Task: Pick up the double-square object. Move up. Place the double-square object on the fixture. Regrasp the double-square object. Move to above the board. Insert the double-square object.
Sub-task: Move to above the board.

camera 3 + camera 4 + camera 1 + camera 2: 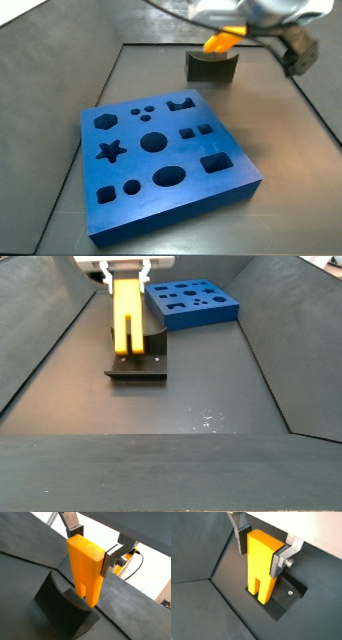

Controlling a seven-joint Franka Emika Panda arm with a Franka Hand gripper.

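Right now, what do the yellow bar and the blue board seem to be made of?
The yellow bar, held tilted over the fixture by the gripper, looks like smooth plastic: uniform bright colour, soft sheen. The blue board looks like matte plastic or painted block, with clean-cut holes; I cannot tell which.

Dark grey floor, sloped walls; thin black cable beyond wall.
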